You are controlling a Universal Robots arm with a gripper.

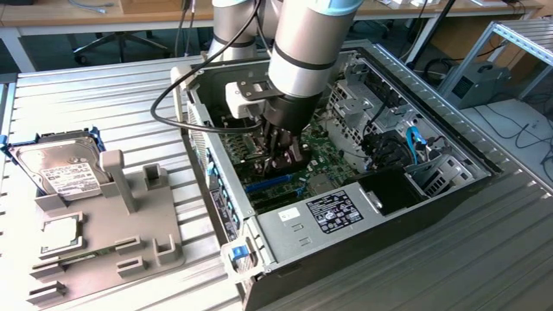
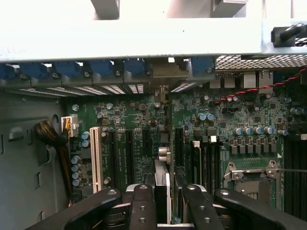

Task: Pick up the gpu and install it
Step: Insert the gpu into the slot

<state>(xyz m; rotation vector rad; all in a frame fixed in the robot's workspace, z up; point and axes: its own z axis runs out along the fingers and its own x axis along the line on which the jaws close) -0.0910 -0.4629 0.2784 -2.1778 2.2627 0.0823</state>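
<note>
The worktop point(image 1: 103, 97) is a ribbed metal surface carrying an open computer case point(image 1: 449, 194) lying on its side, so that its green motherboard point(image 2: 134, 124) faces upward and the slots can be reached from above. On the exterior view's left sits a grey parts holder point(image 1: 129, 240) with a hard drive point(image 1: 56, 165) standing in one of its pockets; several other pockets are vacant.

The robot arm point(image 1: 298, 58) reaches straight down into the case. Its gripper point(image 1: 285, 152) hangs close over the motherboard, near the blue slots point(image 1: 272, 184).

In the wrist view the gripper point(image 2: 163, 201) is partly closed, its fingers point(image 2: 141, 206) clamped on either side of a thin card seen edge-on. I judge this to be the gpu point(image 2: 162, 187), held upright between the fingers with its lower edge pointing at the slot row. Whether that edge is already seated in a slot cannot be told. The card's bracket end points toward the rear slot openings point(image 2: 115, 88).
</note>
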